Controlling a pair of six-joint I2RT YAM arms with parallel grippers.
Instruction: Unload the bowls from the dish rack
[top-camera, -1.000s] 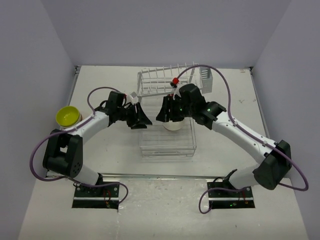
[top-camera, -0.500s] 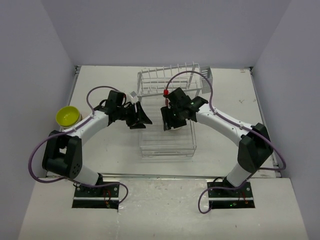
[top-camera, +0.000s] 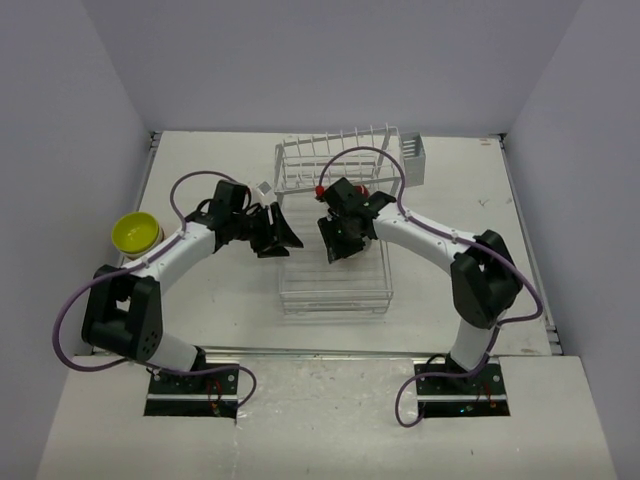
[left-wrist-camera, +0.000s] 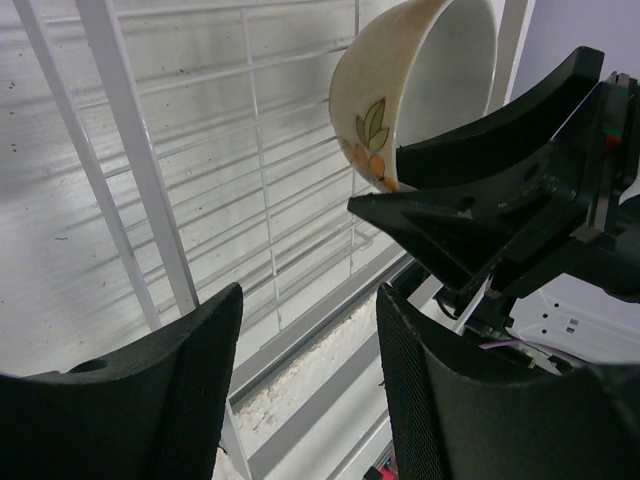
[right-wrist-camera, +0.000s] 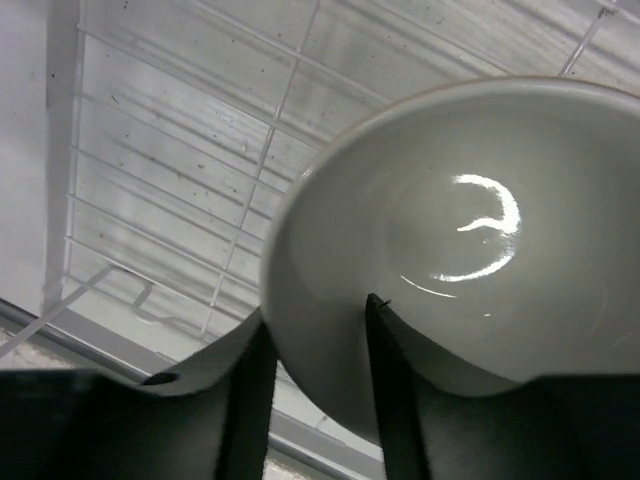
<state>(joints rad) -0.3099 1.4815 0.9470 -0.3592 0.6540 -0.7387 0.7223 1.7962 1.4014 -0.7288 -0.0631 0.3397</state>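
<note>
right gripper (top-camera: 338, 240) is positioned over the flat grid tray of the dish rack (top-camera: 335, 292); its jaws are closing onto the rim of a cream bowl (right-wrist-camera: 450, 220), one finger inside the bowl and the other against the outer wall; in the left wrist view the cream bowl (left-wrist-camera: 400, 85) is roughly upright, with a leaf-and-fruit motif on the outer wall and the white wire grid behind it; whether the bowl touches the tray cannot be determined; in the top view the bowl is almost fully hidden under the right gripper; left gripper (top-camera: 272, 232) is at the left edge of the rack, pointed toward the right gripper, near it but apart; its jaws are spread wide and hold nothing, only rack wires showing in the gap between the fingers; a lime-yellow bowl (top-camera: 135, 232) stands upright on the table (top-camera: 200, 320) at the far left, well apart from the rack; the raised row of tines (top-camera: 340, 160) is at the far end of the rack; the cutlery basket (top-camera: 412, 158) is at its far right corner.
</note>
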